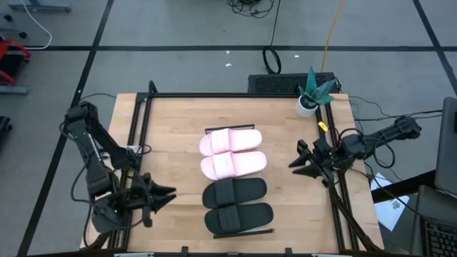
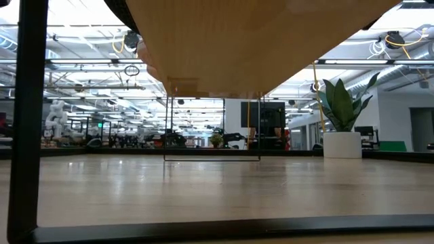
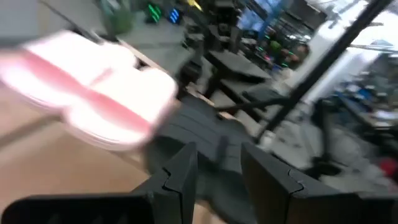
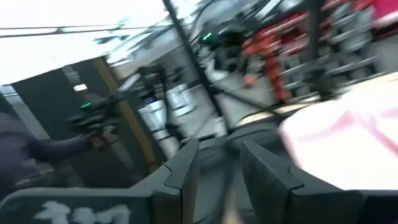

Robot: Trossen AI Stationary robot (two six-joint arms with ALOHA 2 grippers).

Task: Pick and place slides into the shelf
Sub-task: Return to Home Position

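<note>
Nearest the left wrist lens, the left tool [image 3: 217, 150] is showing its two dark fingers spread a little apart and pinching nothing (a blurred pink sandal and a black one are lying beyond them). Seen from above, that tool is hovering over the table [image 1: 178, 121] near its front left corner, well apart from the footwear. The right tool [image 4: 219, 149] is likewise holding its fingers parted and empty. It is hanging by the table's right edge, level with the pink sandals but clear of them.

All four slides [image 1: 238, 218] are lying side by side in one row on the shelf [image 1: 228, 130], which is standing raised on legs in the middle of the table. The pink pair [image 1: 230, 141] is taking the end nearer the potted plant [image 1: 313, 91], and the black pair [image 1: 234, 191] is taking the other end. Each sandal is touching or lying just beside its neighbour. No sandal is lying loose on the table.

Judging by this, the placing is looking complete, and what is remaining seems to be only bringing both arms back to rest. Whether every sole is sitting squarely inside the thin dark frame is hard to tell, since the planks are blending with the tabletop.
</note>
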